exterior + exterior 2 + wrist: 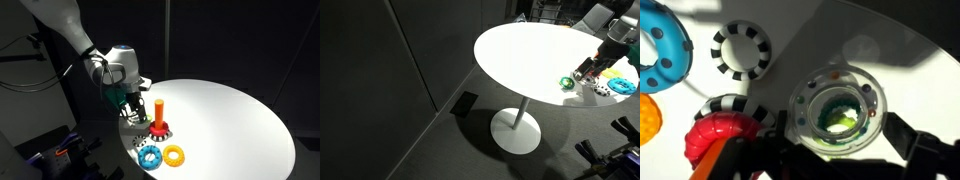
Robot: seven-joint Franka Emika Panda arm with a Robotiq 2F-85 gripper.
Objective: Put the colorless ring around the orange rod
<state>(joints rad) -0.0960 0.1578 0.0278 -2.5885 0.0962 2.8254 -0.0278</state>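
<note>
The colorless ring (872,100) is a clear ring with small coloured beads inside. It sits between my gripper's (840,142) two dark fingers, raised above the table. The gripper is shut on its sides. A green ring (840,118) on the table shows through its hole. The orange rod (158,108) stands upright on its red toothed base (160,128), just beside the gripper (133,108). In the wrist view the red base (725,130) and a bit of the rod (710,165) are at lower left, apart from the held ring.
A white toothed ring (742,50) with dark gaps, a blue toothed ring (150,155) and a bumpy yellow ring (174,154) lie near the round white table's (230,110) edge. The green ring also shows in an exterior view (566,82). The table's surroundings are dark.
</note>
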